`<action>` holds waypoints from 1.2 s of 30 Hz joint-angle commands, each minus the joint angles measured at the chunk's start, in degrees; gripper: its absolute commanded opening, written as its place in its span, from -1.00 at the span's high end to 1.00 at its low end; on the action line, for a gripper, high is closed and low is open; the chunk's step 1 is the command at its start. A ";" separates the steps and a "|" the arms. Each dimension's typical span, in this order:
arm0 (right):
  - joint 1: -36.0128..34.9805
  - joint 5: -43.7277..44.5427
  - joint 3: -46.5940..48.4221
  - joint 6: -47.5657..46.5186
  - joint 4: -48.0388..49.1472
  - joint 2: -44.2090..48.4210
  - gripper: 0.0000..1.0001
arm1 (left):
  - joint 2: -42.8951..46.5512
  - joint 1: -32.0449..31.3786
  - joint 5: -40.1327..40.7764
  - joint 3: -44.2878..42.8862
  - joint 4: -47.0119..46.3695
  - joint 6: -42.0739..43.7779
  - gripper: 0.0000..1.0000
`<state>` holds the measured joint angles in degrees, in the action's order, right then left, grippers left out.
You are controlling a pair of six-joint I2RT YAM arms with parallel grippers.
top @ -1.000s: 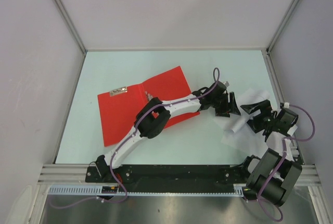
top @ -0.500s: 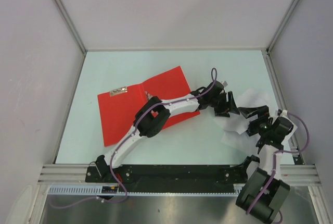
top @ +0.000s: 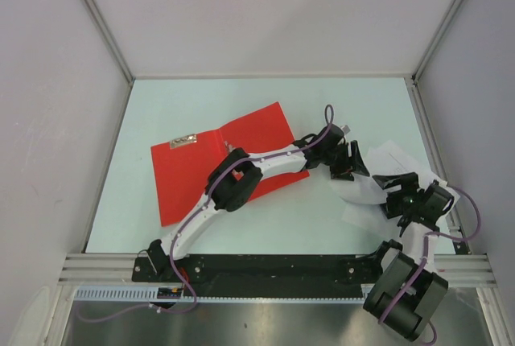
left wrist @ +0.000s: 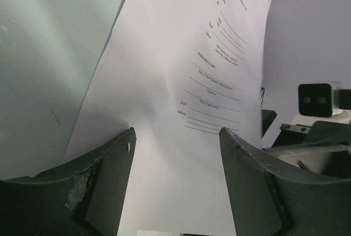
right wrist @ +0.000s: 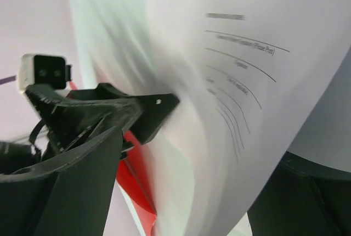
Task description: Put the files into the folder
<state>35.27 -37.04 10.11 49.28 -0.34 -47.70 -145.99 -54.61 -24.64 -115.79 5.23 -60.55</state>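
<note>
While both gape open, left hand (left wrist: 175,134), right hand (right wrist: 197,156), thin curling printed files (left wrist: 181,71), flat red folder (top: 187,185).

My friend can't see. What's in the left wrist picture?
A white printed sheet fills the middle, framed by the spread dark fingers of the left gripper. Pale table shows at left, and the right wrist camera peeks in at right.
</note>
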 commanded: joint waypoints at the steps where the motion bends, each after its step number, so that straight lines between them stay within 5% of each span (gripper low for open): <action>1: 1.47 3.20 2.81 -4.01 -3.44 -1.34 -0.67 | 2.56 0.73 1.44 1.79 4.34 1.40 -0.40; 3: 1.73 4.51 3.60 -5.50 -5.46 -0.82 -0.49 | 2.91 0.73 0.83 1.62 4.35 1.67 -0.40; 5: 2.00 4.78 4.04 -6.29 -6.77 0.76 -0.11 | 3.17 0.82 0.21 1.01 4.26 2.54 -0.43; 10: 2.00 7.41 6.67 -10.06 -10.38 2.09 0.24 | 7.55 1.26 -0.67 -2.76 8.02 7.63 -0.58; 11: 1.91 7.59 7.55 -11.03 -11.25 2.00 0.46 | 8.61 1.70 -1.02 -3.65 8.91 10.17 -0.60; 16: -5.01 12.77 16.68 -17.45 -13.46 1.21 0.99 | 17.83 3.28 -2.78 -8.40 15.92 17.74 -0.77; 21: -25.73 28.47 33.64 -22.98 -16.01 -1.50 1.00 | 33.91 7.05 0.29 -0.96 19.47 24.69 -0.79; 25: -51.96 33.69 49.27 -29.84 -16.53 -11.16 1.00 | 50.16 12.41 4.68 20.34 18.94 29.25 -0.76; 29: -70.45 31.61 63.87 -33.81 -17.50 -23.29 1.00 | 67.30 24.24 7.42 41.04 16.47 30.41 -0.76; 32: -79.18 24.42 71.79 -32.94 -15.40 -30.33 1.00 | 76.02 32.68 8.03 50.82 19.01 32.86 -0.78; 36: -76.59 13.15 71.63 -26.61 -11.53 -34.12 1.00 | 81.38 39.75 8.82 57.50 22.88 35.06 -0.79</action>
<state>-44.31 -14.33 79.99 19.42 -14.11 -80.25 -67.18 -19.14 -16.97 -63.57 23.24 -29.67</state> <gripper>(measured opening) 0.009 0.892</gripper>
